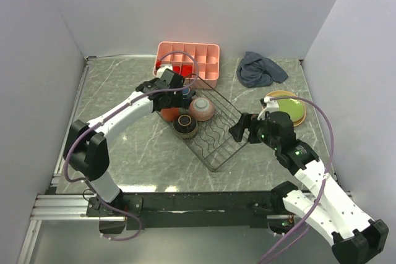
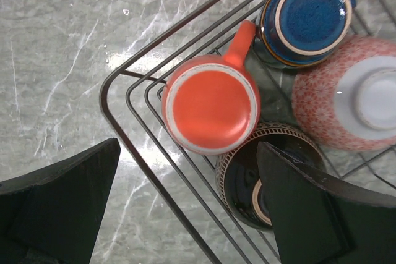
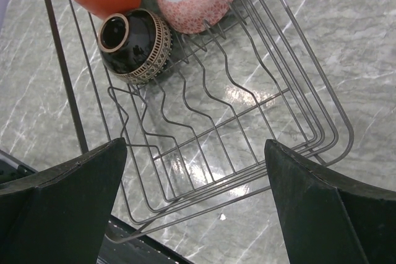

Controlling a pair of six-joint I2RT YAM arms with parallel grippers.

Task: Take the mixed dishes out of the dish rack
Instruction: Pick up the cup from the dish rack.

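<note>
I count one black thin-wire dish rack [image 1: 218, 137]. In it are four dishes: one orange ceramic mug [image 2: 210, 103], one small dark-blue cup [image 2: 307, 20], one pinkish speckled bowl [image 2: 325, 109] and one dark-brown ribbed bowl [image 3: 133, 44]. One stack of round plates [image 1: 288, 107] shows two rims, tan and lime green; any more I cannot tell. One pink plastic compartment tray [image 1: 202, 54], one blue-grey crumpled cloth [image 1: 260, 69], and four black fingers [image 3: 62, 199] of mine
</note>
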